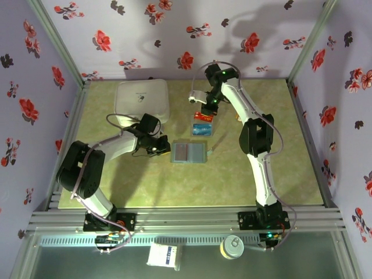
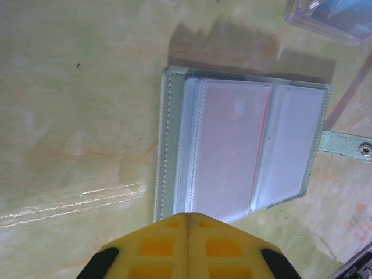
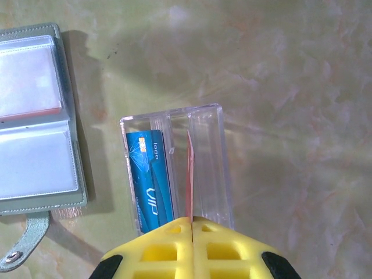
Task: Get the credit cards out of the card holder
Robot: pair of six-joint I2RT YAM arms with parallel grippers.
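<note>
The card holder point(image 1: 189, 152) lies open on the table, a grey-blue wallet with clear sleeves point(image 2: 244, 151) and a snap strap point(image 2: 349, 145). One sleeve shows a pinkish tint with a thin red edge. My left gripper point(image 2: 189, 216) is shut with nothing between its fingers, its tip at the holder's near edge point(image 1: 160, 148). A blue-teal credit card point(image 3: 148, 177) lies flat in a clear plastic tray point(image 3: 215, 125). The red-orange credit card point(image 3: 189, 174) hangs on edge in the air over that tray, and my right gripper point(image 3: 190, 221) is shut on its near end.
A big white rounded box point(image 1: 142, 100) stands at the back left, just behind the left arm. The clear tray point(image 1: 202, 123) sits right behind the card holder. Metal rails and flowered walls enclose the table.
</note>
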